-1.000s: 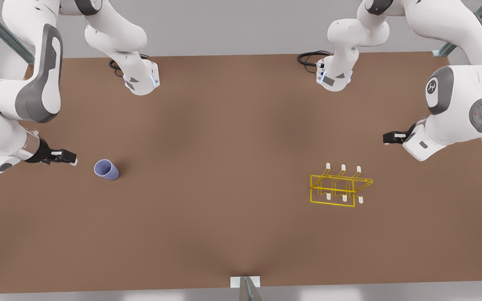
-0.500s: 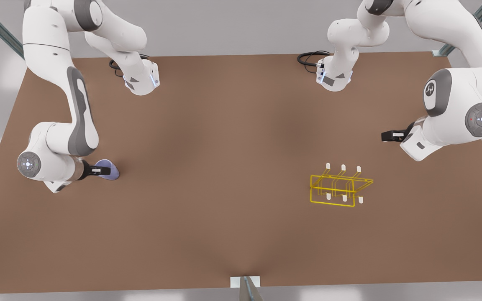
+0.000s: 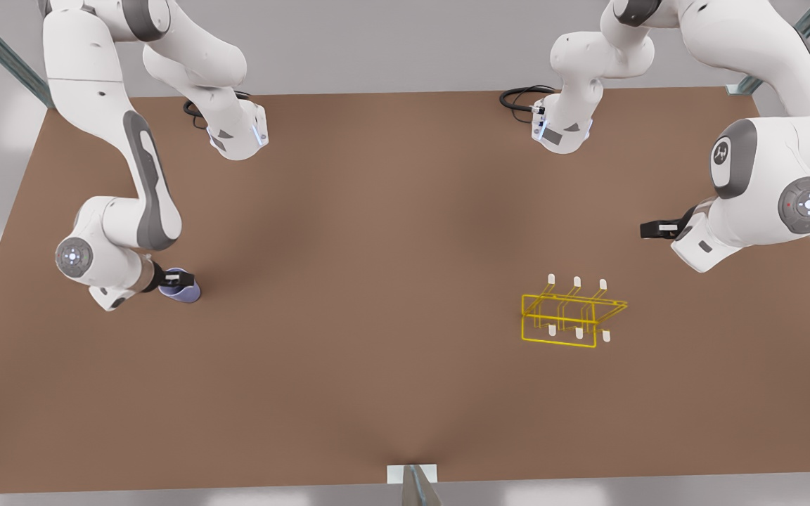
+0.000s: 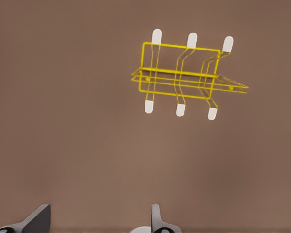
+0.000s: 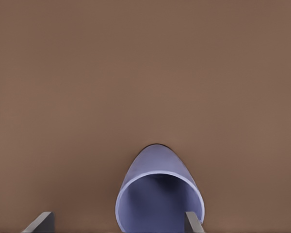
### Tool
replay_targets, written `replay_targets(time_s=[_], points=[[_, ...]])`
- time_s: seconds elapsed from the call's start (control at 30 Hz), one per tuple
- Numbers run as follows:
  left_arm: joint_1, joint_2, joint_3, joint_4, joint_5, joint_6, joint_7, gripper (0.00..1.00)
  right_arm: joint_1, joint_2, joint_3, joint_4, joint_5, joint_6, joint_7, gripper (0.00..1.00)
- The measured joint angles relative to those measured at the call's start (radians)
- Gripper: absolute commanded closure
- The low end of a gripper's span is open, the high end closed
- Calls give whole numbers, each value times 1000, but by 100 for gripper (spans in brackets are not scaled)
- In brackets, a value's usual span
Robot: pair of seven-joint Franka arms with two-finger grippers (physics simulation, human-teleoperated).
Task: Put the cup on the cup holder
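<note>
The lavender-blue cup stands on the brown table at the front view's left. My right gripper is down over it and open. In the right wrist view the cup shows its open mouth, with one fingertip well clear of it and the other at its rim, so the right gripper straddles it. The yellow wire cup holder with white-tipped pegs sits toward the front view's right. My left gripper hovers open behind the cup holder, fingers apart around nothing.
Both arm bases stand at the table's far edge, with black cables beside them. A small grey bracket sits at the near edge. Bare brown tabletop stretches between cup and holder.
My right arm swung in from the front view's left and its gripper came over the cup, then settled lower around it. The left arm barely shifted. Cup and holder stayed put.
</note>
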Motion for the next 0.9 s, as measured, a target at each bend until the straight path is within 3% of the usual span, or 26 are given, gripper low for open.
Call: replay_targets(time_s=[0.43,0.53,0.67,0.77,0.8,0.9], points=[[0,-1,0,-1,8,-3,-2,0,6,32,6,-92,-1,124,-28,6],[-1,-2,0,1,14,-4,-3,0,6,43,6,-92,0,133,-32,21],[0,-3,0,1,21,-5,-3,0,4,54,5,-89,0,140,-37,50],[0,-2,0,0,22,-6,-3,0,2,59,3,-86,0,146,-40,66],[0,-2,0,1,23,-5,-3,0,2,60,2,-89,1,153,-41,76],[0,-2,0,1,23,-5,-4,0,0,62,0,-92,4,167,-46,79]])
